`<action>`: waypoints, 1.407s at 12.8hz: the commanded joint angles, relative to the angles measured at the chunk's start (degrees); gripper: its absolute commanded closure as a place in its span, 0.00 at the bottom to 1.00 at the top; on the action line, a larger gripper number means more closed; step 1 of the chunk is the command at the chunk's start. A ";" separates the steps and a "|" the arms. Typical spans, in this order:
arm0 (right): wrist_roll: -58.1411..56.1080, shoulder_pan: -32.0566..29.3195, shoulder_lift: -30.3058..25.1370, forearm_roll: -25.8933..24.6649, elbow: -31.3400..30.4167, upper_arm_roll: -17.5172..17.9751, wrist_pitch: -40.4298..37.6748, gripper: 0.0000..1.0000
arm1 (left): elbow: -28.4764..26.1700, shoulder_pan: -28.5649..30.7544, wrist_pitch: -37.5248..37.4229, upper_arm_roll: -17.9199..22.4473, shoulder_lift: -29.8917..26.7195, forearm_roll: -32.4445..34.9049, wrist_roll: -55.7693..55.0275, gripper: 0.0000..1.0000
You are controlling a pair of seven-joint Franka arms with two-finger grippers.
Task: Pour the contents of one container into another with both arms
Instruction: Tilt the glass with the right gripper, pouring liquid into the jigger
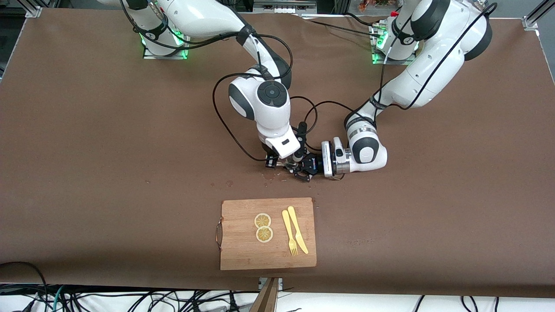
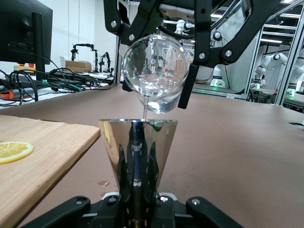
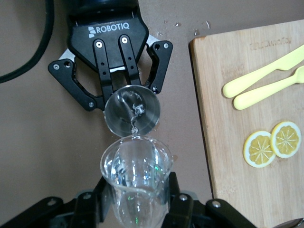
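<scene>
My right gripper is shut on a clear glass, tipped mouth-down over a shiny metal cone cup. A thin stream of water runs from the glass into the cup. My left gripper is shut on the cup and holds it upright just above the brown table. In the left wrist view the glass hangs over the cup between the right gripper's fingers. In the front view both grippers meet mid-table, the right gripper beside the left gripper.
A wooden cutting board lies nearer to the front camera than the grippers. Two lemon slices, a yellow fork and a yellow knife lie on it. A few spilled drops dot the table below the right gripper.
</scene>
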 commanded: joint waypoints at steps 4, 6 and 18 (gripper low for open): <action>2.11 0.81 0.89 -1.30 2.36 -0.54 -0.39 0.75 | 0.85 -0.57 0.74 -0.13 -0.10 -1.28 -0.40 1.00; 3.17 0.81 0.89 -1.22 2.54 -0.45 -0.56 0.74 | 0.85 -0.57 0.74 -0.13 -0.01 -1.28 -0.31 1.00; -3.12 -8.49 -3.59 29.85 -2.29 0.08 -0.03 0.74 | 0.85 -0.49 0.65 -0.14 -0.01 -1.28 -0.40 1.00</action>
